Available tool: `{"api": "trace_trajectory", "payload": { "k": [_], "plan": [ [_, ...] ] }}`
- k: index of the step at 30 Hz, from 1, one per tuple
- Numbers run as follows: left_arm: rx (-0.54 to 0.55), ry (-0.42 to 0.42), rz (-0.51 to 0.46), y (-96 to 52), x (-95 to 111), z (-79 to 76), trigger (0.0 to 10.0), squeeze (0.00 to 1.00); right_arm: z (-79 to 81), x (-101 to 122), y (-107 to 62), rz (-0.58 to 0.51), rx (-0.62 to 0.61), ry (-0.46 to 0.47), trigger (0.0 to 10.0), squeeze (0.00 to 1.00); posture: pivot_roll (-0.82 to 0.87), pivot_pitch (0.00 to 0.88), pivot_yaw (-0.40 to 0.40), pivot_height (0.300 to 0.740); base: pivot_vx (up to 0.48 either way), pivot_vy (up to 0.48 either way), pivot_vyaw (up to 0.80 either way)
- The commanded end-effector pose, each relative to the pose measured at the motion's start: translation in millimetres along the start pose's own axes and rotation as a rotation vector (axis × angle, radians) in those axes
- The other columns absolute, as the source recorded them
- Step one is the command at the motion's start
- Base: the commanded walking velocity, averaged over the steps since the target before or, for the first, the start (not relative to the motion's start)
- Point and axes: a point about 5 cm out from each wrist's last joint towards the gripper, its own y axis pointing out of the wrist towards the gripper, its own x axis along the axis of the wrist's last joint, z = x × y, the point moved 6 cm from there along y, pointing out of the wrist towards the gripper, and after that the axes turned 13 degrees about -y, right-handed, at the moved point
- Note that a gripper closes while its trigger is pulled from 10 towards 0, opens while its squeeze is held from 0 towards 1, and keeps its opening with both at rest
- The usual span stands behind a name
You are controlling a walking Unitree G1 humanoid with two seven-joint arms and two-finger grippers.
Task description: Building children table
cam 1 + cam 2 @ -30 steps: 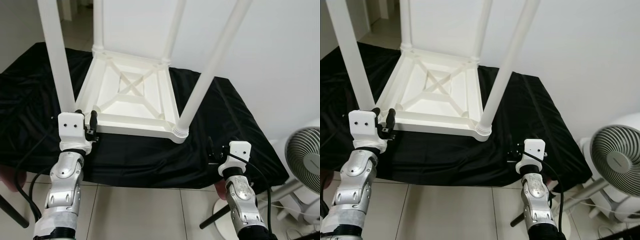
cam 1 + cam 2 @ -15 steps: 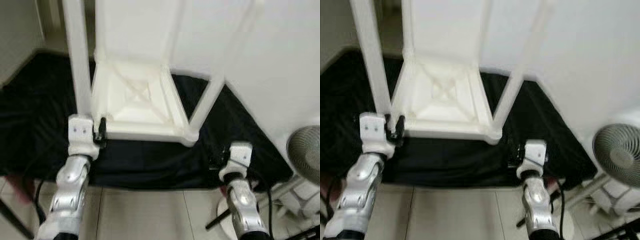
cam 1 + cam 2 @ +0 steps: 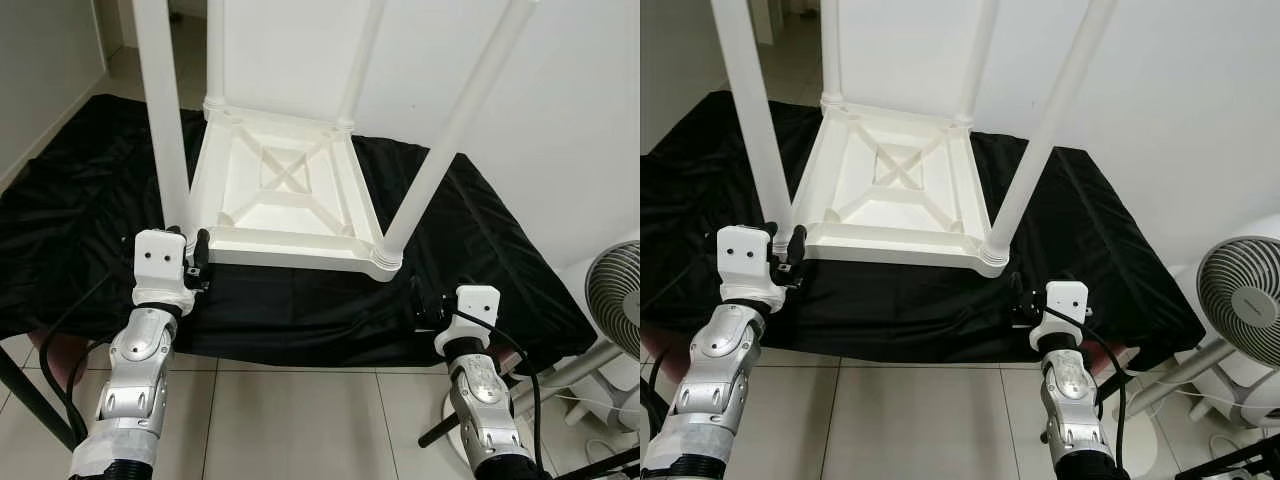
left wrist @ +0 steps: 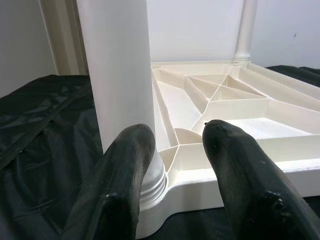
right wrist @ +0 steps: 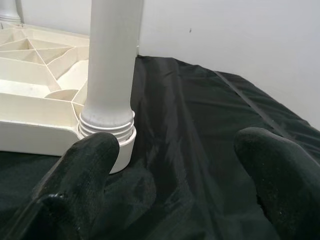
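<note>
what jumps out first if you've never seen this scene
A white children's table lies upside down on a black cloth, all four legs pointing up. The left gripper sits at the base of the near left leg, jaws open, and the right gripper hangs open just short of the near right leg. A fan stands at far right.

Black cloth [image 3: 480, 230] covers a low surface, wrinkled, draping over the front edge above the tile floor [image 3: 290, 420]. White plastic table [image 3: 285, 195] lies upside down directly on the cloth, centered toward the back edge, 4 legs pointing up. Cloth bare at left and right edges.
</note>
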Motion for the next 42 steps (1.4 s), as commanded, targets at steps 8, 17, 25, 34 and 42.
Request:
{"api": "trace_trajectory", "payload": {
  "k": [8,17,25,34,42],
  "plan": [
    [-0.034,0.007,-0.006,-1.9,0,-11.7,10.0,0.00,-10.3,-1,-2.1,-0.003,-0.032,0.010,10.0,0.00,0.03,0.005,-0.154,0.740,0.000,-0.186,0.00],
    [-0.038,0.005,-0.010,-0.4,1,-14.0,10.0,0.00,-10.8,1,-0.6,-0.008,-0.024,0.002,10.0,0.00,0.02,0.002,-0.156,0.740,0.000,-0.396,0.00],
    [0.001,-0.010,0.005,3.5,-3,-11.7,10.0,0.00,-8.9,2,2.1,-0.005,0.014,0.003,10.0,0.00,0.02,0.002,-0.162,0.740,0.000,-0.088,0.00],
    [-0.039,-0.028,0.016,14.0,-4,-24.9,10.0,0.00,-11.2,5,13.9,0.009,0.055,-0.002,10.0,0.00,-0.01,0.000,-0.196,0.740,0.000,0.000,0.00],
    [-0.013,-0.046,0.020,23.6,-3,-17.7,10.0,0.00,-23.9,4,20.4,0.020,0.031,-0.062,10.0,0.00,-0.01,0.000,-0.183,0.740,0.000,0.000,0.00]
  ]
}}
